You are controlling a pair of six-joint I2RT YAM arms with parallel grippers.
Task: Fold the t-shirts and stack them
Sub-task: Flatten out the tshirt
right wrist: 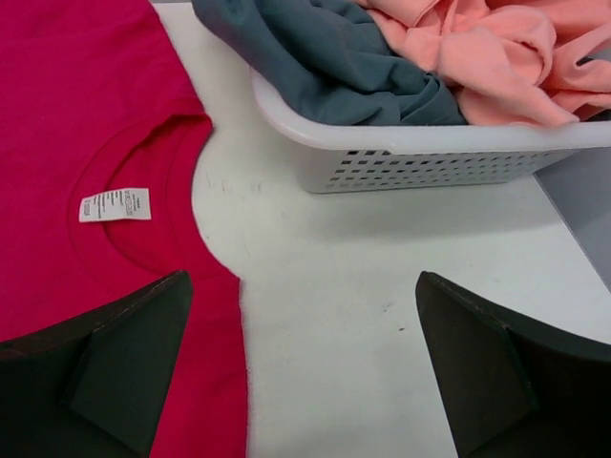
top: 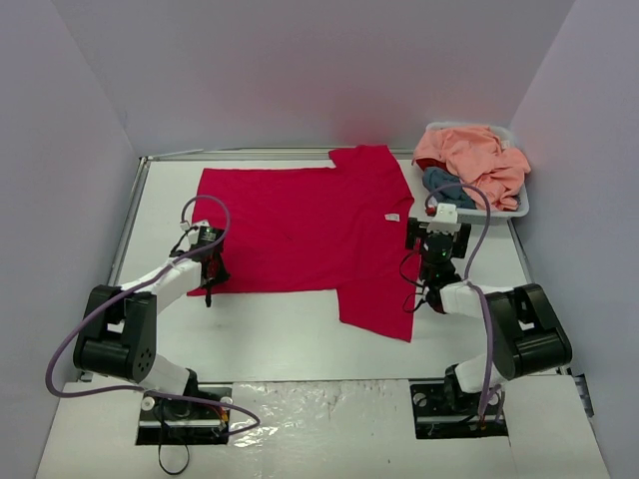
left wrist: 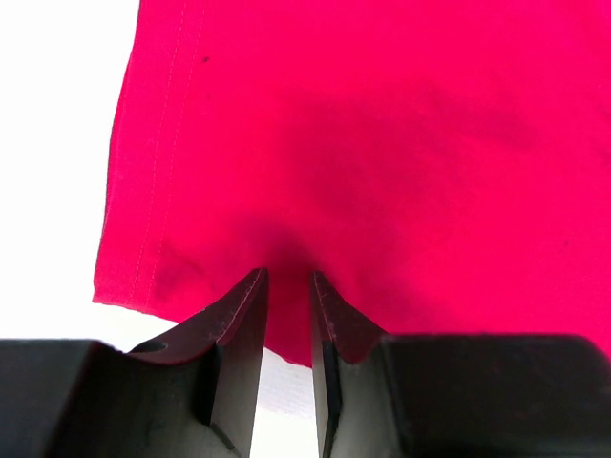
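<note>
Now one red t-shirt (top: 300, 230); left gripper (left wrist: 288, 279) slightly open over hem, right gripper (right wrist: 301, 279) spread; at least three t-shirts (right wrist: 477, 57) fill basket (right wrist: 430, 157).

At least four shirts in all: one red t-shirt (top: 300, 230) spread mid-table, one peach-pink t-shirt (top: 469, 152), one teal-blue t-shirt (top: 439, 185) and one dark red t-shirt inside one white basket (right wrist: 430, 164), far right.

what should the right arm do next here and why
Probably bring the open right gripper over the collar edge of the red t-shirt and close. The left gripper is slightly open over the hem, where the cloth lies flat. The right one hangs over the table beside the neck label, holding nothing.
</note>
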